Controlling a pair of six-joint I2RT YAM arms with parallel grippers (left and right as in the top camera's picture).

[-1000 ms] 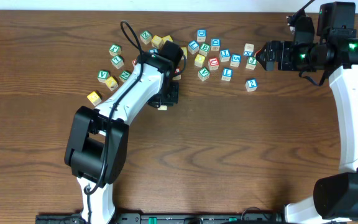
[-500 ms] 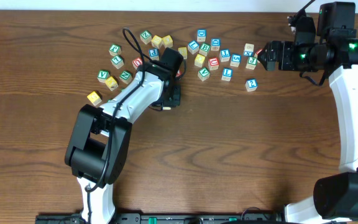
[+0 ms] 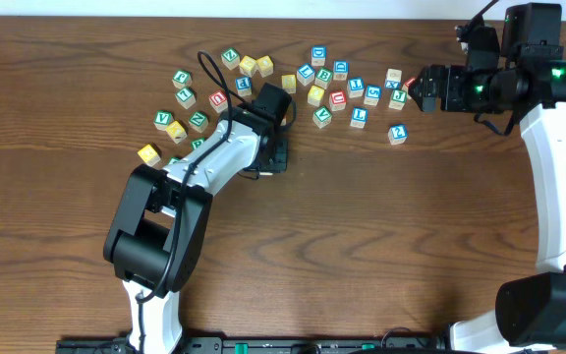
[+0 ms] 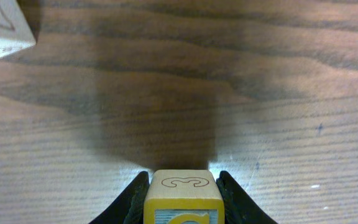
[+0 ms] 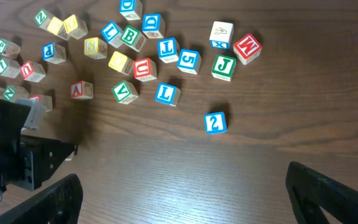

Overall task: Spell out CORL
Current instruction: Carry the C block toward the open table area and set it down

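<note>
My left gripper (image 4: 182,182) is shut on a small wooden cube (image 4: 181,194) with a yellow-framed face and a curved yellow letter, held just above the bare wood. From overhead, the left gripper (image 3: 276,157) sits below the scattered alphabet cubes. The blue L cube (image 5: 166,93) lies among them, also seen from above as the L cube (image 3: 359,117). A red A cube (image 5: 81,89) lies near the left arm. My right gripper (image 5: 182,186) is open and holds nothing; overhead, the right gripper (image 3: 416,87) hovers at the right end of the cluster.
Several lettered cubes spread across the far half of the table, including a lone blue 2 cube (image 3: 397,134) and a yellow cube (image 3: 148,153) at the left. A pale cube (image 4: 2,28) sits ahead and left of the left gripper.
The left gripper has shifted to the right with the cube still in its grip. The right arm has stayed put.
</note>
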